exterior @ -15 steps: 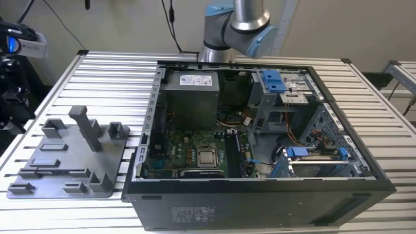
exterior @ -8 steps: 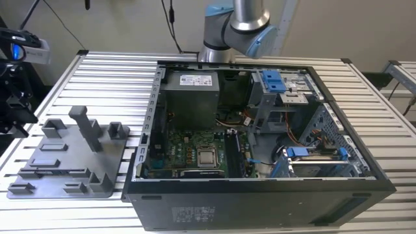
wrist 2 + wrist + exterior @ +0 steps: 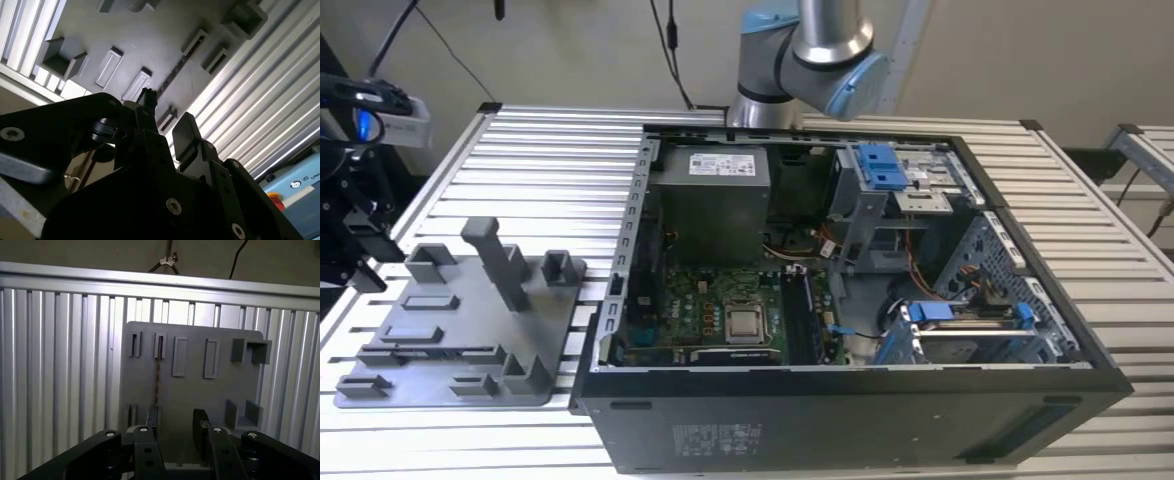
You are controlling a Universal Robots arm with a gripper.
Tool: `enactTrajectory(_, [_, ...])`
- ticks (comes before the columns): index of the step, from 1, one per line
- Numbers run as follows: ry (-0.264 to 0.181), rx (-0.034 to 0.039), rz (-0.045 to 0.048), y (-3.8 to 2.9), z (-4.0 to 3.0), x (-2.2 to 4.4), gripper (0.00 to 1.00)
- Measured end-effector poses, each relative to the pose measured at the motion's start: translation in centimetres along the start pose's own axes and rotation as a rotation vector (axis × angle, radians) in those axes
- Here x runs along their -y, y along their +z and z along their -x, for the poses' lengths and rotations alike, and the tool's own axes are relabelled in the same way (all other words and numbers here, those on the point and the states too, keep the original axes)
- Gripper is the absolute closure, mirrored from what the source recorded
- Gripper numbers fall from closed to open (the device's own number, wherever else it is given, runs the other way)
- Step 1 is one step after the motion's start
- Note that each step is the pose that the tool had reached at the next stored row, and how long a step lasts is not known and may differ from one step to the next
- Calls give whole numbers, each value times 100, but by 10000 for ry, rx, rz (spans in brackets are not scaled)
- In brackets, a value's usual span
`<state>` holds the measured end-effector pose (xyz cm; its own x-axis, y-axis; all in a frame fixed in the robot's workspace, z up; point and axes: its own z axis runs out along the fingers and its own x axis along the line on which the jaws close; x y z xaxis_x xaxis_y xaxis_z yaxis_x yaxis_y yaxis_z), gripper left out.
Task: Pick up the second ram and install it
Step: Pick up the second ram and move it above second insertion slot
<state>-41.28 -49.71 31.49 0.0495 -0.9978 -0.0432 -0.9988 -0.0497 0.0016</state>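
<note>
We note the second ram standing on edge in a narrow slot of the grey fixture plate, close to one side edge of the plate. The gripper hovers over the plate, its fingers spread and pinching nothing. The plate lies on the slatted table, beside the open computer case.

You see the open computer case on the slatted worktop, with the arm behind it. On the exterior view's left, the grey fixture plate holds the second ram in a slot.
</note>
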Motion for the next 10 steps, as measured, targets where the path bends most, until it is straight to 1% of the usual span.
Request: enactTrajectory(10, [2, 1, -1, 181, -22, -1, 58])
